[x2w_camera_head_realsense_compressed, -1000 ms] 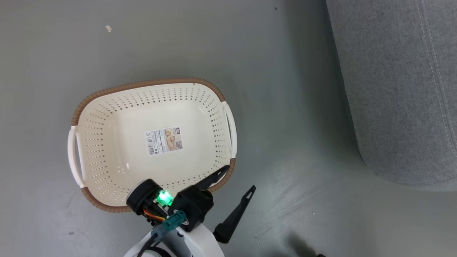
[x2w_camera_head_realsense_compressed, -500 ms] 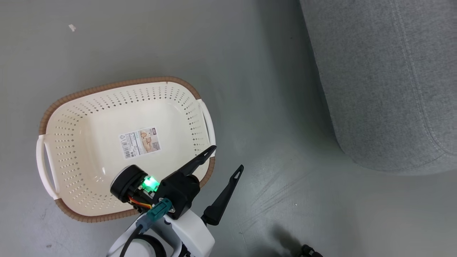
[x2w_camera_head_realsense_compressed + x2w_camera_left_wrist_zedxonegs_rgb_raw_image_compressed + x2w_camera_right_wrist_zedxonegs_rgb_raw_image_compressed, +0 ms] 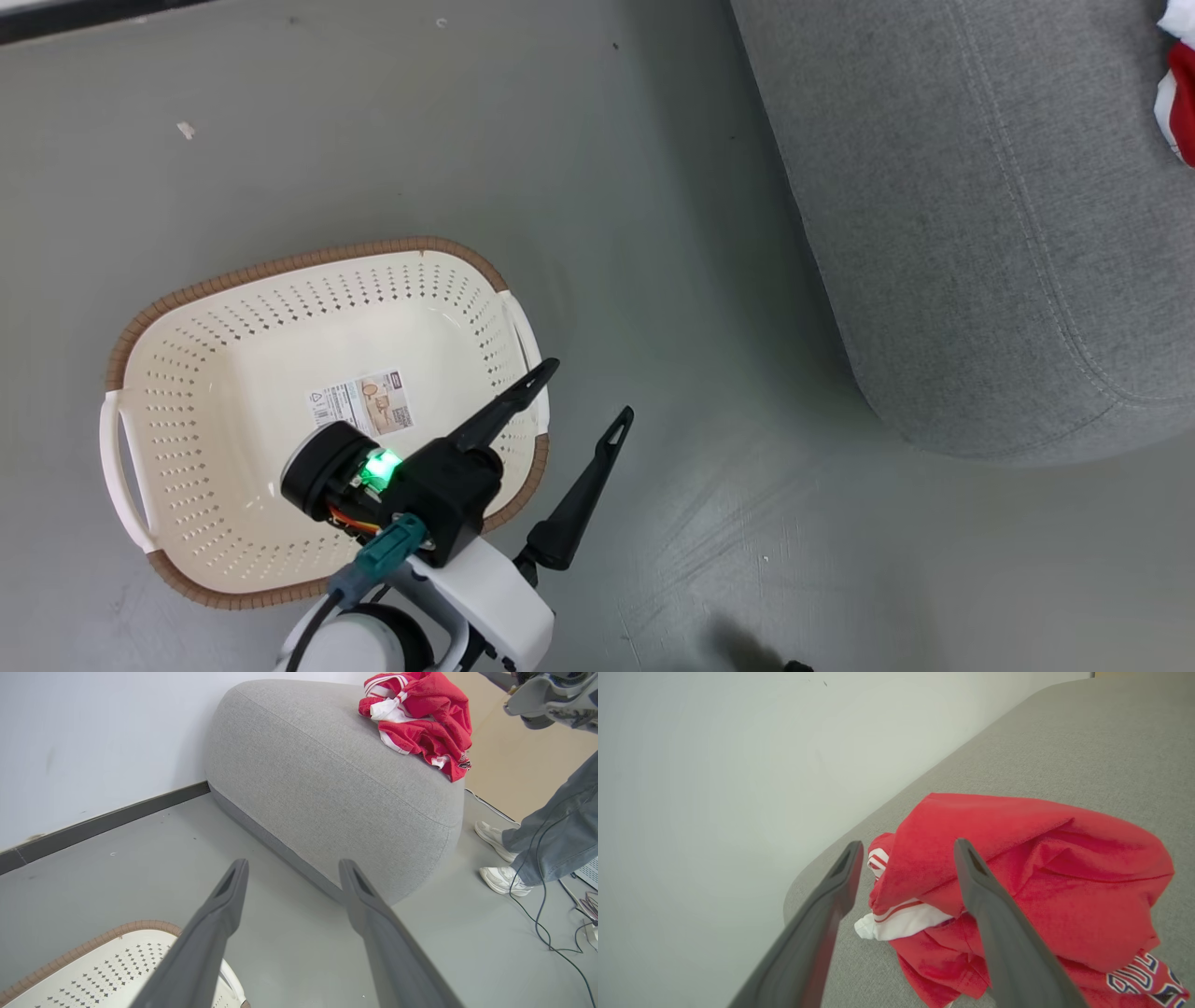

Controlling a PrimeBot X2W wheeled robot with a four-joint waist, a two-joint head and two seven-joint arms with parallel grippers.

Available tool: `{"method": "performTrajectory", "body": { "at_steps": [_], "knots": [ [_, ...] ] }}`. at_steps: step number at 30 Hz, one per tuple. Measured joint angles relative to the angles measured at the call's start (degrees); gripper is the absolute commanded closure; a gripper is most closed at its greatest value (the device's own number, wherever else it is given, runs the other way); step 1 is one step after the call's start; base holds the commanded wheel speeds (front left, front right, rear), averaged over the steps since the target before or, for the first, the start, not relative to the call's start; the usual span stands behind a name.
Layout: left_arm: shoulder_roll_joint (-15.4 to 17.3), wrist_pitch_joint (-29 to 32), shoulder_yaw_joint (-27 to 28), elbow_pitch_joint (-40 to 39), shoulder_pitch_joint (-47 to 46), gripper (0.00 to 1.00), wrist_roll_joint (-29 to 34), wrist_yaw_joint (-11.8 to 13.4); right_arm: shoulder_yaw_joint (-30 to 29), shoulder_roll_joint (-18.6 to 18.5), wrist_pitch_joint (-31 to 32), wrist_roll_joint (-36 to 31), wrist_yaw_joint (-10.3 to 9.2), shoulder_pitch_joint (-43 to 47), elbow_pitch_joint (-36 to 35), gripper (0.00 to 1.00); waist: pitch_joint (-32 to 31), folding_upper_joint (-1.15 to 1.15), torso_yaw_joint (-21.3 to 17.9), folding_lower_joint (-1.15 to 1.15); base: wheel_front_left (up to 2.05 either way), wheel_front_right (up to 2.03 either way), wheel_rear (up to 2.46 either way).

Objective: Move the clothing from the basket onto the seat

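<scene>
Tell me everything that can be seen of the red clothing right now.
The clothing is a crumpled heap of bright red soft fabric with white trim and striped bands. White lettering with dark outlines shows at one edge. It lies bunched on top of the grey seat, near its rounded end, resting on the upholstery. The right gripper hangs open over it, not gripping.

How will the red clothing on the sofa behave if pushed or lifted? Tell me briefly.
The red clothing is probably floppy: it lies crumpled in folds on the grey sofa. Lifted, it would likely drape and trail rather than hold shape. Pushed, it would probably bunch against the textured upholstery, not roll.
</scene>
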Motion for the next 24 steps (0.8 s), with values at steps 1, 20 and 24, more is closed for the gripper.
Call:
{"method": "performTrajectory", "body": {
  "at_steps": [1, 20, 24],
  "knots": [
    [-0.14, -0.42, 0.24, 0.1, 0.0, 0.0, -0.22, 0.01, 0.75, 0.1, -0.6, -0.02, 0.0, 0.81, -0.8, 0.0, -0.34, 0.0, 0.0, 0.0, 0.0, 0.0, 0.0],
    [-0.53, -12.9, 13.49, 2.99, 4.17, 0.0, -3.82, 4.99, 22.05, 2.56, -5.42, -4.76, 0.0, 10.75, -15.25, 0.0, -7.53, 0.0, 3.77, 0.0, 0.0, 0.0, 0.0],
    [-1.09, -15.34, 15.17, 4.44, 5.98, 0.0, -5.52, 5.16, 25.86, 2.27, -6.16, -6.9, 0.0, 11.47, -18.0, 0.0, -9.34, 0.0, 5.39, 0.0, 0.0, 0.0, 0.0]
  ]
}}
